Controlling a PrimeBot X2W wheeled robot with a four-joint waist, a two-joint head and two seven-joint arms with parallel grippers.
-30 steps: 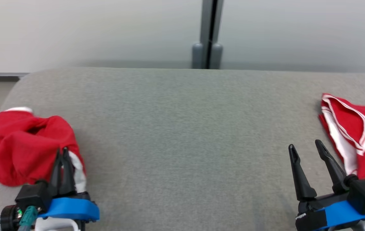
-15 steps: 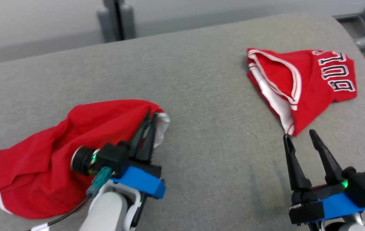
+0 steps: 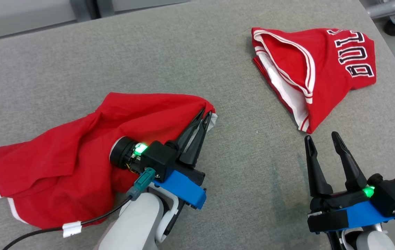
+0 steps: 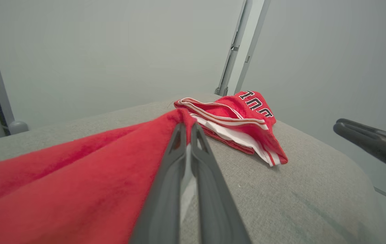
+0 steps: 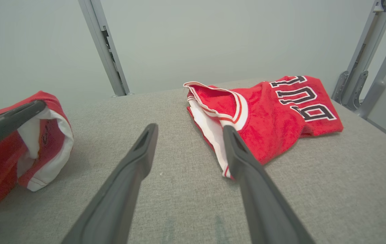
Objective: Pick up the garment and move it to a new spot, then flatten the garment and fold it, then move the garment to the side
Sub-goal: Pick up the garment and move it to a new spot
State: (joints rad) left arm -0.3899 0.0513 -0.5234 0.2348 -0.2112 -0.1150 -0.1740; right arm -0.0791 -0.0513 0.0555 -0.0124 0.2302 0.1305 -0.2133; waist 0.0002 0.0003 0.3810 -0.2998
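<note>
Red cotton-like cloth with a white hem, a crumpled garment [image 3: 79, 149], lay on the left half of the grey fabric-covered bench [image 3: 148, 52]. One edge of it was drawn out toward the middle. The left claw [image 3: 207, 115] was pinched shut on that edge, its two dark fingers pressed together with white trim showing between them in the left wrist view [image 4: 186, 127]. A grip on the hem rather than the bulk looked deliberate. It let the rest of the garment [image 4: 77, 176] stretch out long behind the claw instead of bunching, which should make flattening easier. I judged this to be the first step, carrying the piece to a new spot, with flattening and folding not yet begun.

The right claw [image 3: 321, 136] stood wide open and held nothing, low over bare bench at the lower right. Its fingertips sat near the lowest corner of a folded red jersey with white stripes and black lettering [image 3: 322, 62], and in the head view they appeared just apart from it. From the right wrist view the open claw [image 5: 189, 130] faced that jersey [image 5: 274, 125]. The held garment's white-lined edge [image 5: 48, 135] was off to its left. The jersey lay at the far right side, well apart from the held piece, probably parked out of the working area.
</note>
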